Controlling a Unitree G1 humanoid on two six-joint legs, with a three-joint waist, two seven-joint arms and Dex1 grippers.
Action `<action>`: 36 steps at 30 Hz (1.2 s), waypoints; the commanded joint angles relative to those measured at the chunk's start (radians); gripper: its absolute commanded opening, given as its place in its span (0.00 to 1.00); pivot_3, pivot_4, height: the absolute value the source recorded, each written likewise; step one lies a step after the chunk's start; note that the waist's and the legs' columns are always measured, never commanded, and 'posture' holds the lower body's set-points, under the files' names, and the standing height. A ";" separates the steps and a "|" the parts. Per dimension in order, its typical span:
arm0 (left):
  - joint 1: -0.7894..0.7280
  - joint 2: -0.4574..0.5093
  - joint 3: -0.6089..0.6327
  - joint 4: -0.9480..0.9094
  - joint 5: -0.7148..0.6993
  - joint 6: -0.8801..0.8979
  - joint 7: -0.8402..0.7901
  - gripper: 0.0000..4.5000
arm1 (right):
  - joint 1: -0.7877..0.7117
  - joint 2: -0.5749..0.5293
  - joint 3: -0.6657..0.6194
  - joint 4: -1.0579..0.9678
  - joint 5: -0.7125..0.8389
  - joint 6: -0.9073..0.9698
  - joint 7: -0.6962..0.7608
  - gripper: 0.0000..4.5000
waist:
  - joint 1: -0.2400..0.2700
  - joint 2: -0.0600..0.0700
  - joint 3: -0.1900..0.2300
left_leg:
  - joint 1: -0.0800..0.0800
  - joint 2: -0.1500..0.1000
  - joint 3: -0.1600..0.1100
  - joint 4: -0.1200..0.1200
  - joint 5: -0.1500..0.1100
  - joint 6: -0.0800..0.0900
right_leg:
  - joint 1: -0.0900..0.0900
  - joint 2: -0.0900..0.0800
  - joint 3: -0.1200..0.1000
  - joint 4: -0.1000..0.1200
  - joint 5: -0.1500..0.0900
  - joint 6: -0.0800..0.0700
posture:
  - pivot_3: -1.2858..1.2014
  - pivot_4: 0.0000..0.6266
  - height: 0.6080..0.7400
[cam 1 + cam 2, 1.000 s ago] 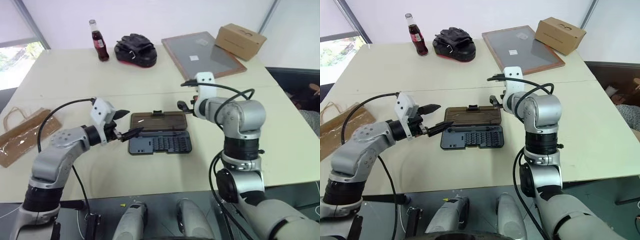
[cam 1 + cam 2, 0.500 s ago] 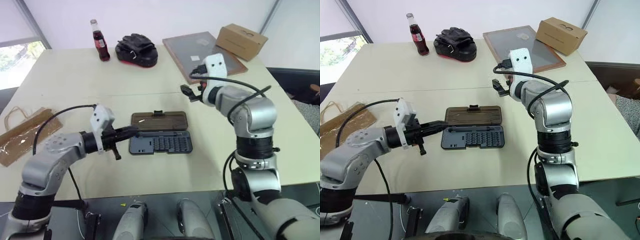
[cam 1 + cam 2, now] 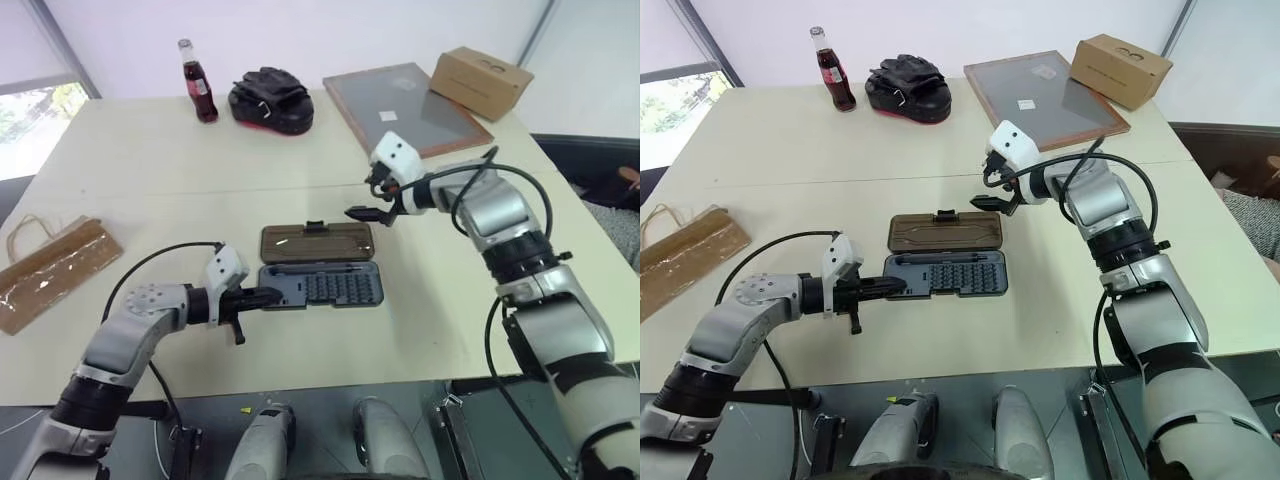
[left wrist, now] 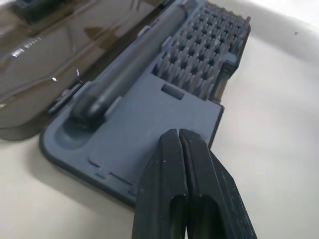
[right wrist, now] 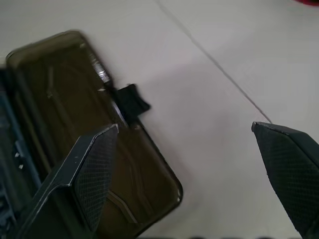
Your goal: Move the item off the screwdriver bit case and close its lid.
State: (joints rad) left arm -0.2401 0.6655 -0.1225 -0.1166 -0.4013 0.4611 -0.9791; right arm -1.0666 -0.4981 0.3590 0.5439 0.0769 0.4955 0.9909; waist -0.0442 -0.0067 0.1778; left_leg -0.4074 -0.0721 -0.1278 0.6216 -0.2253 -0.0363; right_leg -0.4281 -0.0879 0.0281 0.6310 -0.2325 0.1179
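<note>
Case (image 3: 321, 287) open on table; closed left hand (image 3: 272, 296) at tray's left edge; right hand (image 3: 366, 213) spread beside lid (image 3: 317, 243).

Bare table (image 3: 440, 270) lies between my spread right gripper (image 5: 189, 174) fingers; the open lid (image 3: 318, 242) sits below. My pressed-together left gripper (image 4: 182, 149) meets the tray (image 4: 149, 114) edge.

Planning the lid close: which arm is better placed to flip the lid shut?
Right. Its open gripper hovers beside the lid's far edge; the shut left gripper sits at the tray's near corner.
</note>
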 commanded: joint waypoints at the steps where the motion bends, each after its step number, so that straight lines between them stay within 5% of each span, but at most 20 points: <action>1: 0.009 -0.010 -0.017 0.032 0.042 -0.030 0.005 0.01 | -0.038 0.036 0.024 0.097 -0.027 -0.142 0.114 1.00 | 0.000 0.000 0.000 | 0.000 0.000 0.000 0.000 0.000 0.000 | 0.000 0.000 0.000 0.000 0.000 0.000 | 0.52 0.24 1.00; 16: 0.073 -0.017 0.020 -0.008 0.054 -0.045 0.054 0.01 | -0.175 0.214 -0.072 0.595 -0.110 -0.392 0.046 1.00 | -0.002 0.001 0.000 | 0.001 0.000 -0.005 -0.001 0.001 -0.001 | 0.000 0.000 0.000 0.001 0.000 0.000 | 0.52 0.24 1.00; 26: 0.105 -0.014 0.041 -0.044 0.052 -0.044 0.087 0.01 | -0.188 0.238 -0.106 0.719 -0.180 -0.425 -0.043 1.00 | -0.004 0.001 0.000 | 0.002 0.000 -0.004 -0.002 0.001 -0.002 | 0.000 0.000 0.000 0.001 0.000 -0.001 | 0.52 0.24 1.00; 29: 0.112 -0.014 0.049 -0.052 0.053 -0.044 0.099 0.00 | -0.181 0.247 -0.099 0.728 -0.209 -0.432 -0.044 0.80 | -0.004 0.001 0.000 | 0.002 0.000 -0.004 -0.002 0.001 -0.002 | 0.000 0.000 0.000 0.001 0.000 -0.001 | 0.52 0.24 1.00; 36: 0.124 -0.013 0.061 -0.074 0.048 -0.037 0.120 0.00 | -0.170 0.267 -0.094 0.739 -0.256 -0.440 -0.050 0.01 | -0.007 0.000 -0.001 | 0.006 0.000 -0.004 -0.005 0.001 -0.002 | 0.002 0.000 0.000 0.001 0.000 -0.001 | 0.52 0.24 1.00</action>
State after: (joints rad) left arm -0.1289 0.6449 -0.0596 -0.1825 -0.3683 0.4088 -0.8636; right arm -1.2361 -0.2488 0.2750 1.2763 -0.1841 0.0510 0.9580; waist -0.0509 -0.0063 0.1764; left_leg -0.3994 -0.0722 -0.1319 0.6153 -0.2239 -0.0388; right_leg -0.4245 -0.0869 0.0286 0.6324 -0.2323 0.1162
